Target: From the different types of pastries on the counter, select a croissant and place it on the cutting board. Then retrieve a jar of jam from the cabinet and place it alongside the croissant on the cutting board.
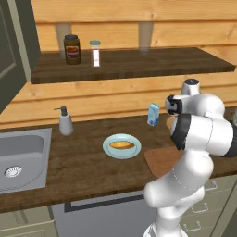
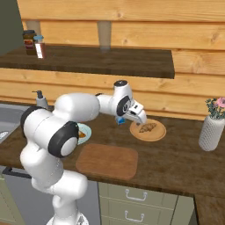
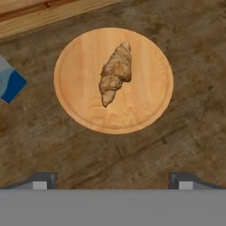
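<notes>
Wooden round plate (image 3: 145, 108) lies directly beneath the pincer (image 3: 113, 180), carrying the croissant (image 3: 115, 73) at its centre. The pincer hangs above with fingers spread wide apart, empty. The cutting board (image 2: 107, 161) sits in front of it, nearer the base.

My arm (image 1: 194, 152) is showing as a chain of rounded, glossy white housings; the segments are swelling into bulbous shells at each joint; dark, near-black rings are separating one shell from the next, the broadest band (image 2: 65, 139) wrapping the large joint nearest the cameras; a smaller black collar (image 1: 172, 105) is circling the wrist, with a white dome cap (image 1: 190, 86) sitting above it; my hand (image 2: 134, 115) is tapering to a pale grey-white block; my two fingertips (image 3: 40, 182) are appearing as small dark grey pieces, each carrying a lighter grey rectangular pad face; no cables, screws or markings are discernible.
</notes>
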Controlling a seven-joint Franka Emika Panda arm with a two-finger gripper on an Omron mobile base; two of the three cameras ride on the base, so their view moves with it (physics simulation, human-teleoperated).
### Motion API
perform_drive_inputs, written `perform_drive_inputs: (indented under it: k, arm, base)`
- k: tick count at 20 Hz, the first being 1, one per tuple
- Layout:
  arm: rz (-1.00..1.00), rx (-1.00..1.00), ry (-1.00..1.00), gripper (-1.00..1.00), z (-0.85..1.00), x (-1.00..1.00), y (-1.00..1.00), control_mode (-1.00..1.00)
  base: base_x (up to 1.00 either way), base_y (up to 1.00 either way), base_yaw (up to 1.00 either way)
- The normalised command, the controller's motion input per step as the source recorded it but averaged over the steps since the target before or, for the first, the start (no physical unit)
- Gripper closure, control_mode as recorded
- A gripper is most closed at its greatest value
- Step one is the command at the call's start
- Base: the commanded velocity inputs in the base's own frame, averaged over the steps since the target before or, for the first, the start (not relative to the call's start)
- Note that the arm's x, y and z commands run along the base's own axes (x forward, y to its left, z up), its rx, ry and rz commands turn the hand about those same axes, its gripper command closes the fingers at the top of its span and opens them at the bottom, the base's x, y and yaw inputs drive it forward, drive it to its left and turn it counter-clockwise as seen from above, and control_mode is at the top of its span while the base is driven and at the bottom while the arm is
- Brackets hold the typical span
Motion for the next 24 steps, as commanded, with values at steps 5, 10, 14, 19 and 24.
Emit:
perform_drive_inputs:
  k: [5, 10, 14, 19, 24]
  arm:
    - [0.0, 0.0, 0.0, -1.0, -0.34, 0.41, -0.27, -1.0]
    - [0.0, 0.0, 0.0, -1.0, -0.27, 0.27, -0.52, -1.0]
    - [0.0, 0.0, 0.0, -1.0, -0.18, 0.08, -0.41, -1.0]
    - [0.0, 0.0, 0.0, -1.0, -0.03, 0.12, -0.05, -1.0]
    - [0.0, 0.0, 0.0, -1.0, -0.19, 0.28, 0.0, -1.0]
  base:
    - [0.0, 0.0, 0.0]
    - [0.0, 0.0, 0.0]
    - [0.0, 0.0, 0.0]
    - [0.0, 0.0, 0.0]
    - [0.0, 0.0, 0.0]
